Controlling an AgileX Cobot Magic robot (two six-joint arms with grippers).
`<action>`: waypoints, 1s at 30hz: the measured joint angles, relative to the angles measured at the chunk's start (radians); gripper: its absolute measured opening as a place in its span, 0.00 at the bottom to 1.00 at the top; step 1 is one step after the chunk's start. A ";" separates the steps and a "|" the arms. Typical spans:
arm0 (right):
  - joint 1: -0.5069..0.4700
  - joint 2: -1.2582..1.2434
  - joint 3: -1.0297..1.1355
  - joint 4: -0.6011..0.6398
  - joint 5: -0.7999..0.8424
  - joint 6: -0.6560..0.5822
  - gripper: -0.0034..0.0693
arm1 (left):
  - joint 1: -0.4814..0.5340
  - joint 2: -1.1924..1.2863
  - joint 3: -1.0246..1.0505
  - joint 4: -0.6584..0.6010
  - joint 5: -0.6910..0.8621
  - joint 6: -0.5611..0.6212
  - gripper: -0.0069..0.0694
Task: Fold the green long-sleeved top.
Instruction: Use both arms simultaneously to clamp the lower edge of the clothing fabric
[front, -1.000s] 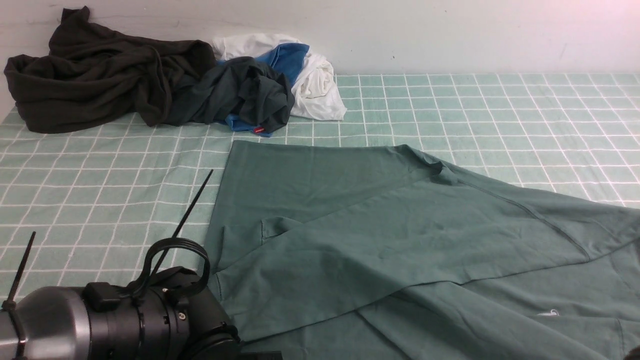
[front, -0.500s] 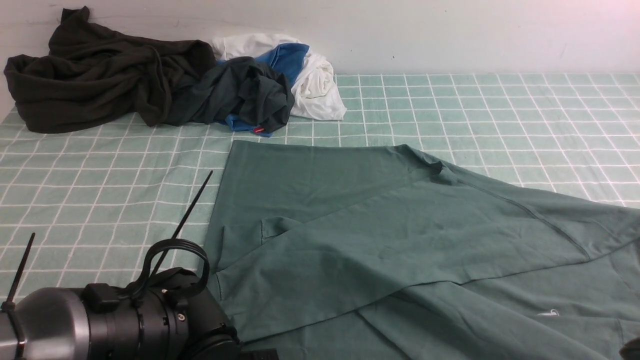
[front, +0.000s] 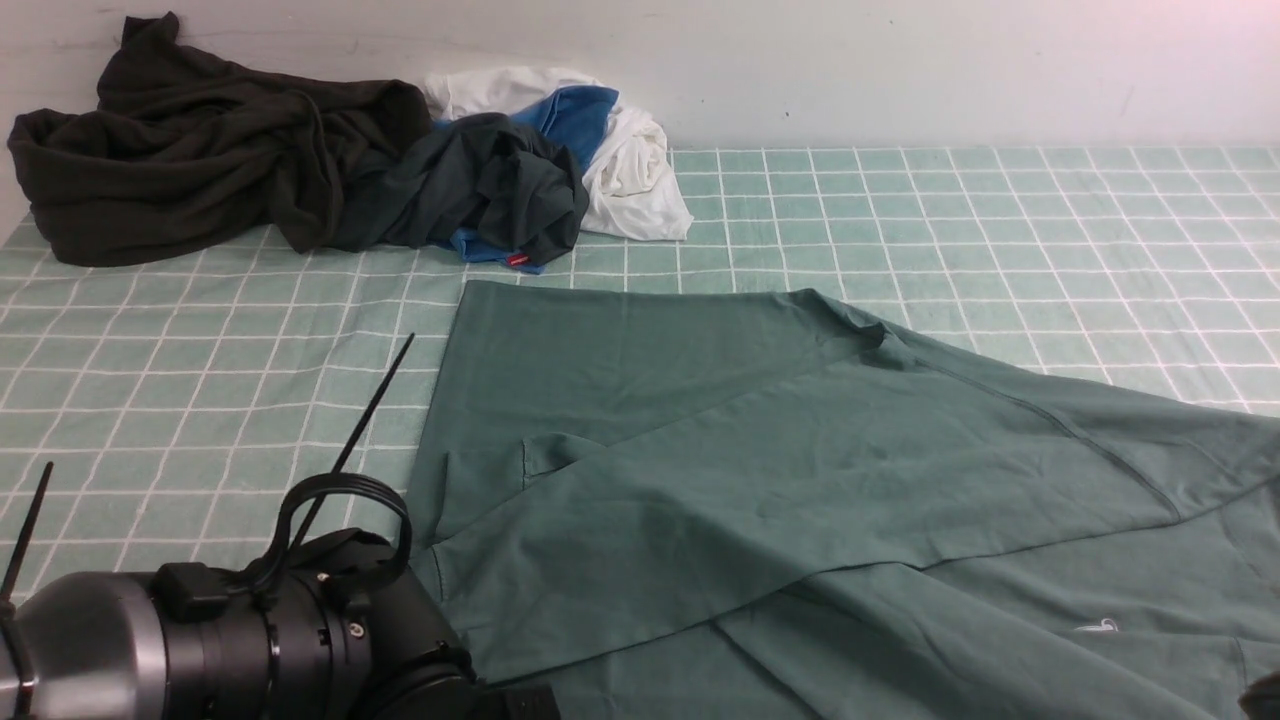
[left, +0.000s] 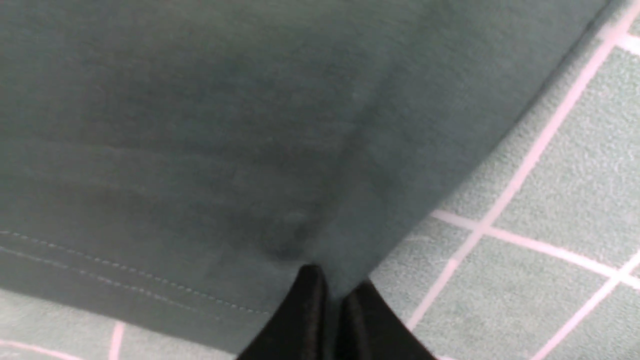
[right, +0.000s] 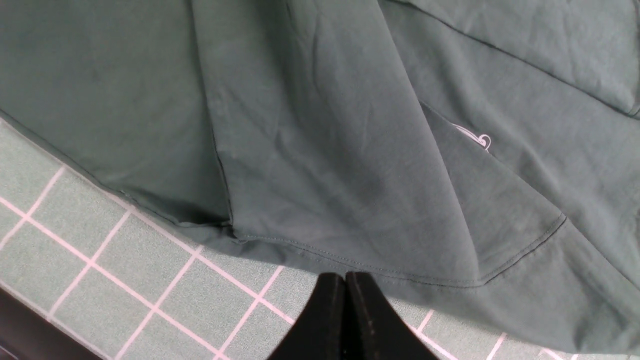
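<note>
The green long-sleeved top (front: 800, 500) lies spread on the checked table cover, one sleeve folded slantwise across the body. My left arm (front: 250, 640) is at the top's near left corner, and its fingers are hidden in the front view. In the left wrist view my left gripper (left: 334, 295) is shut on the edge of the top (left: 225, 125) near the stitched hem, and the cloth puckers at the tips. My right gripper (right: 345, 280) is shut with nothing in it, above the table cover right beside the hem of the top (right: 350, 150). Only a dark sliver of it (front: 1265, 697) shows in the front view.
A heap of other clothes lies at the far left by the wall: a black garment (front: 190, 150), a dark green one (front: 480, 190), and white and blue pieces (front: 620, 150). The checked cover (front: 1000, 220) lies bare at the far right and left of the top.
My left arm has hardly moved in the front view. The top looks unchanged.
</note>
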 joint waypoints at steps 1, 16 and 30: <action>0.000 0.000 0.000 0.000 0.000 -0.017 0.03 | 0.000 -0.001 -0.009 0.002 0.002 -0.011 0.10; 0.000 0.098 0.172 0.078 -0.074 -0.469 0.64 | 0.027 -0.287 0.045 0.011 0.232 -0.070 0.10; 0.000 0.396 0.336 -0.193 -0.427 -0.490 0.75 | 0.028 -0.300 0.066 0.009 0.188 -0.067 0.10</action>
